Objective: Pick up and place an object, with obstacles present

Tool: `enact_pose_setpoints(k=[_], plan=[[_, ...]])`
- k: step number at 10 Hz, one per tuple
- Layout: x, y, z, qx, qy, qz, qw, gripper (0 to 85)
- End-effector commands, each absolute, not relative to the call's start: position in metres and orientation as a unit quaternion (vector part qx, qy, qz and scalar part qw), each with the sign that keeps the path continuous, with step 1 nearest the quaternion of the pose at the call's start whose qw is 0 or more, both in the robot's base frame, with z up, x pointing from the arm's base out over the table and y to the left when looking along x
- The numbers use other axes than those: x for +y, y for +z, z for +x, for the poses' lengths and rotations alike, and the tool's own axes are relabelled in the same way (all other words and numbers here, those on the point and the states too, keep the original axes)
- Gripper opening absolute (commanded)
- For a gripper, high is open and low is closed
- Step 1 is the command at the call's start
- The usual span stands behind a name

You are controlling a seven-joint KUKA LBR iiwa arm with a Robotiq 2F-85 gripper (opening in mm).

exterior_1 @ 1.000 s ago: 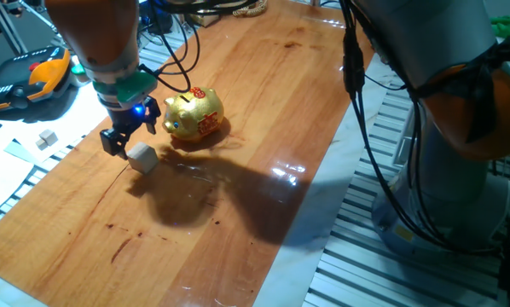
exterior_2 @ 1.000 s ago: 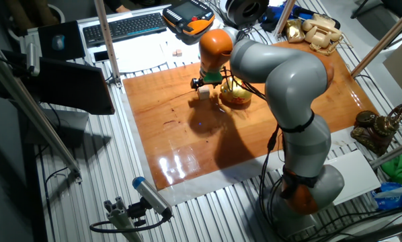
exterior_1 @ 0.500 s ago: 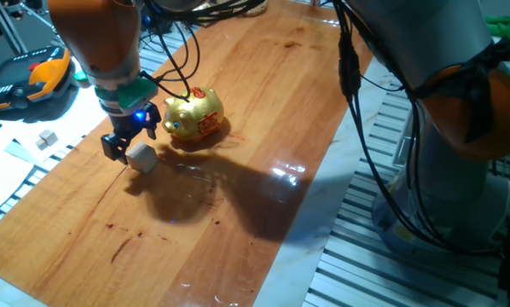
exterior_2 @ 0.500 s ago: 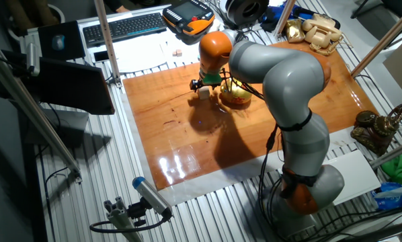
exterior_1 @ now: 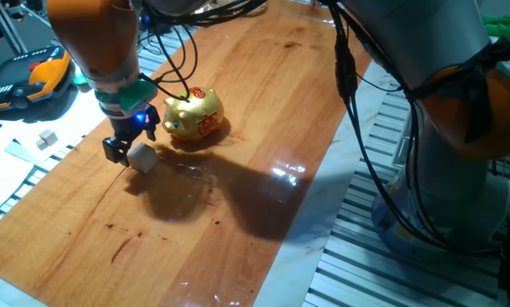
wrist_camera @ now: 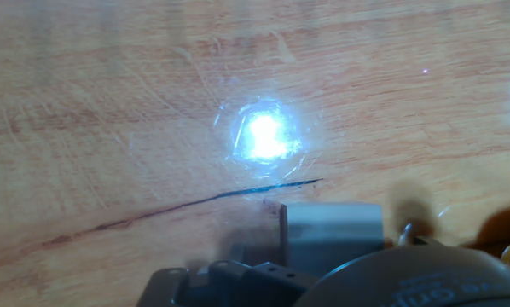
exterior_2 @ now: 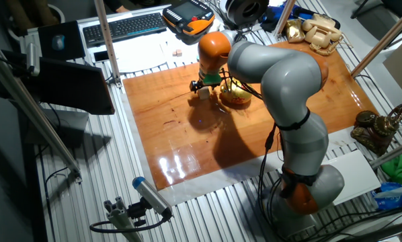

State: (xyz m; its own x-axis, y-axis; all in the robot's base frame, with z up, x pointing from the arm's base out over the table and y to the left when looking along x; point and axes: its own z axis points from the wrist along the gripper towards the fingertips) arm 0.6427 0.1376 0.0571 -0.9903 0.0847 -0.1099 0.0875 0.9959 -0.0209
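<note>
- On the wooden table (exterior_1: pixel 263 102), nearest one fixed camera, the pale cube (exterior_1: pixel 141 157) sat by the left edge.
- Right over it hung the gripper (exterior_1: pixel 129 147), dark fingers (exterior_1: pixel 113 150) open above the cube, not pinching it.
- Just beyond stood the gold piggy bank (exterior_1: pixel 195 116), near the cube, apart.
- Farther off, past the table's edge, a small whitish block (exterior_1: pixel 46 137) lay on paper.

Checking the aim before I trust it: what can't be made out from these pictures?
- How exactly the gripper lines up with the cube: its fingers blend together in one fixed view.
- The other fixed view: the cube is too small.
- Hand view: the cube is cut off below by the hand; the piggy bank lies mostly outside the frame.
</note>
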Motion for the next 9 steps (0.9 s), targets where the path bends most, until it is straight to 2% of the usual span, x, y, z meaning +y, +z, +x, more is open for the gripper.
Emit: enact_pose_setpoints(k=[1,5,6,9], plan=[[0.137,0.056,0.643,0.998,-0.014,0.041,0.055,85.0],[0.139,0.047,0.643,0.998,-0.015,0.041,0.052,85.0],[0.139,0.044,0.643,0.998,-0.014,0.039,0.053,68.0],[0.139,0.042,0.643,0.998,-0.014,0.032,0.053,68.0]])
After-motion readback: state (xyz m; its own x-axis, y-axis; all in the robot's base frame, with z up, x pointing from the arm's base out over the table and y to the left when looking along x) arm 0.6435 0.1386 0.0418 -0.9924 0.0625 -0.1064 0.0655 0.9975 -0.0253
